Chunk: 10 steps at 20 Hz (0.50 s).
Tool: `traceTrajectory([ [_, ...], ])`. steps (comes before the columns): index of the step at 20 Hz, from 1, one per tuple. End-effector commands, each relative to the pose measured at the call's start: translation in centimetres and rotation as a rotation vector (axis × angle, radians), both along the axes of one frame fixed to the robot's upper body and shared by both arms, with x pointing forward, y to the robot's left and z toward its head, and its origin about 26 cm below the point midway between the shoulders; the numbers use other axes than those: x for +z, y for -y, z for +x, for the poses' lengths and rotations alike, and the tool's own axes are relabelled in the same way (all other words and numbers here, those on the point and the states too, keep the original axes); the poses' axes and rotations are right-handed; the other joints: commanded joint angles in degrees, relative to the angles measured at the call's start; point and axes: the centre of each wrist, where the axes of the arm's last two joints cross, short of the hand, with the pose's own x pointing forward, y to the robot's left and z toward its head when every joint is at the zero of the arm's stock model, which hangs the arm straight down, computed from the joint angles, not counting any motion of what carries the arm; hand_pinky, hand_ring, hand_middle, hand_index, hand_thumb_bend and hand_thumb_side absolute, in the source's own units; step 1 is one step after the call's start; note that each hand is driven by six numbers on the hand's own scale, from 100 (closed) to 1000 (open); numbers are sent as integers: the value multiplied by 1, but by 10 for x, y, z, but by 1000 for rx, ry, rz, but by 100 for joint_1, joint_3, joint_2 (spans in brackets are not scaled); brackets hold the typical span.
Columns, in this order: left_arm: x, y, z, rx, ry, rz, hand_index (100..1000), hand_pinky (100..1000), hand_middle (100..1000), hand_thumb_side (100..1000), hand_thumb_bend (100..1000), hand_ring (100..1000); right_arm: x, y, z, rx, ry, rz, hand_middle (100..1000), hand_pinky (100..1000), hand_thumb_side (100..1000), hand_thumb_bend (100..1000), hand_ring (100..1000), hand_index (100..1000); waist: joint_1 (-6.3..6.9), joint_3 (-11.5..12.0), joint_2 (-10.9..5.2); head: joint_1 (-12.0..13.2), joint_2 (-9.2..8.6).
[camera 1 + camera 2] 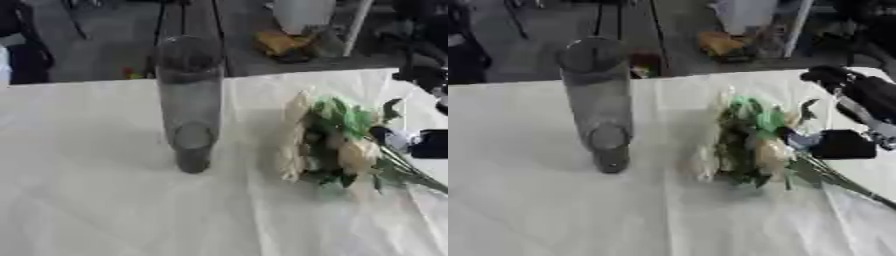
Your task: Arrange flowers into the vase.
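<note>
Right hand [843, 144] at the bouquet [750, 145] stems; finger state unclear. Stems run toward the lower right, blooms pointing at the empty glass vase [598, 105] left of it.

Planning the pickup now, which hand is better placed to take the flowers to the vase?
Right. The right hand is already at the flowers on the table's right side, by their stems. The left hand shows in neither view. The vase stands just left of the flowers.
</note>
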Motion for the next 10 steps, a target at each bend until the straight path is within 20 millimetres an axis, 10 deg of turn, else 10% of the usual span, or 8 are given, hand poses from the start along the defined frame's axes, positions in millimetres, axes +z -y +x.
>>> traceTrajectory([
  [1,7,-1,-3,3,24,18,870,744,831,1000,108,808,9,0,-2,-6,7,-29,990,951,706,495,1000,1000,-15,-13,-88,-8,-50],
  [10,7,-2,-3,5,23,17,870,743,831,1000,102,808,0,3,-4,-31,-44,-33,990,950,693,473,1000,1000,-18,-22,-76,-13,-40],
])
